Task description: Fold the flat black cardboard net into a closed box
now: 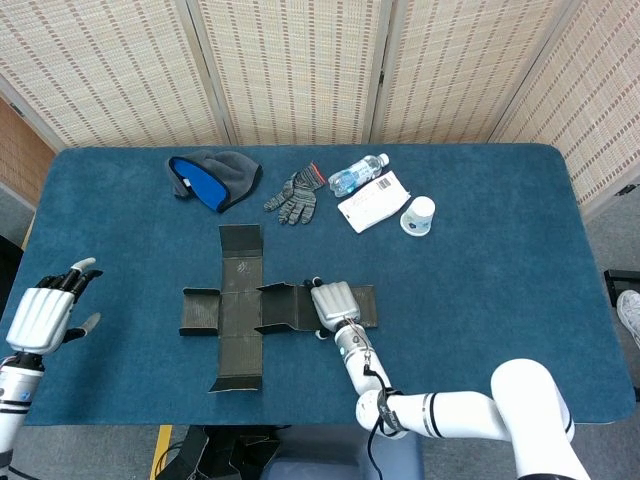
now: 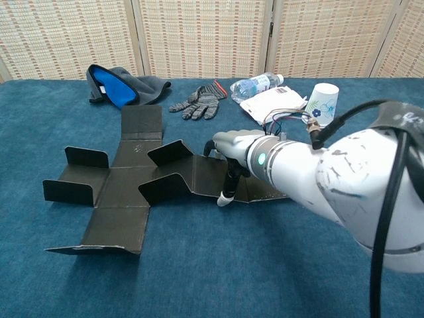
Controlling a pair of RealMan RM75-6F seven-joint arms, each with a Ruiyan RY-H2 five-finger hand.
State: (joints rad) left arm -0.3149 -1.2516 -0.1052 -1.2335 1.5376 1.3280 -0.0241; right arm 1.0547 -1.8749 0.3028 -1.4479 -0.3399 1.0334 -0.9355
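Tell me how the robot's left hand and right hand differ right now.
The left hand hovers over the blue table's left edge, fingers apart, holding nothing; the right hand rests on the flat black cardboard net. The left shows only in the head view; the right in both. Both are silver.

My arms glossy white, black cables looped over right forearm, green light near wrist. My right hand point(image 2: 233, 147) silver-grey; left hand point(image 1: 45, 315) silver, black fingers.
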